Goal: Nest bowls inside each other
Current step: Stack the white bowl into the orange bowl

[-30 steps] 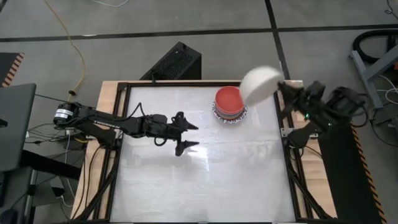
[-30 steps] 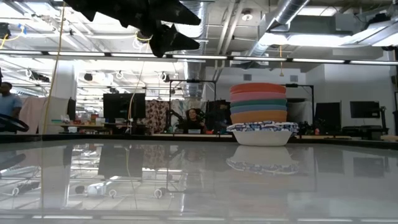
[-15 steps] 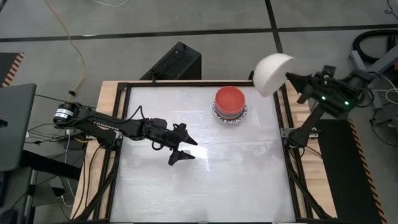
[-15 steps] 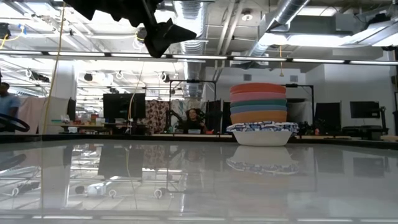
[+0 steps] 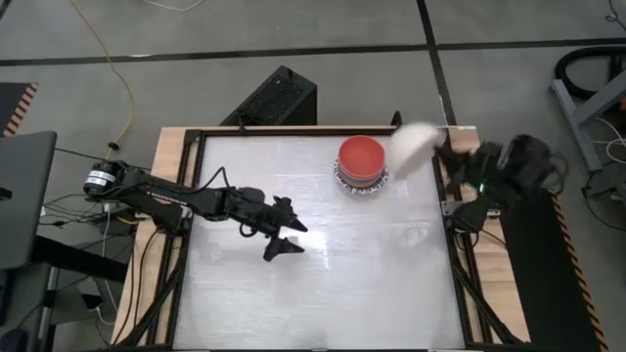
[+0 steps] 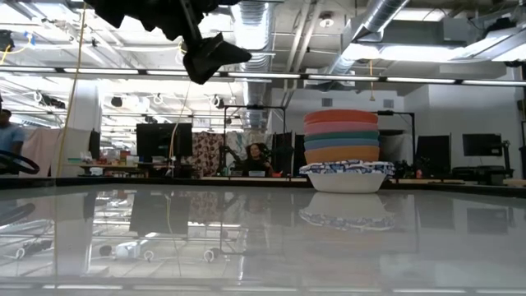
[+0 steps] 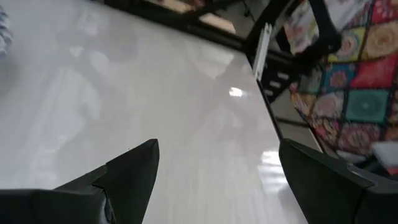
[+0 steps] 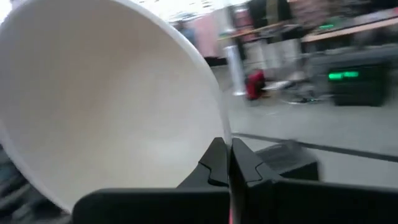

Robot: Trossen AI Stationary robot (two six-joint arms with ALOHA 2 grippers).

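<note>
A stack of nested bowls stands at the table's far right, red on top. In the low view the stack rests on a white bowl with a blue patterned rim. A cream bowl hangs blurred just right of the stack, with my right gripper shut on it. The right wrist view shows the cream bowl large before the right gripper. Over the table's left middle my left gripper stands open with nothing between its fingers. My right gripper pinches the cream bowl's rim between its two fingers, one finger inside the bowl and one outside. The fingers come about level from the table's right side. The bowl is lifted clear of the table and tipped onto its side.
The white tabletop has a black frame around it. A black box sits beyond the far edge. In the low view, a room with desks, screens and people lies behind the table.
My right gripper first rose with the cream bowl toward the far right corner, then came down fast toward the stack; the bowl now hangs lower and closer to the stack. My left gripper has rolled about its own line and stayed open over the left middle.
</note>
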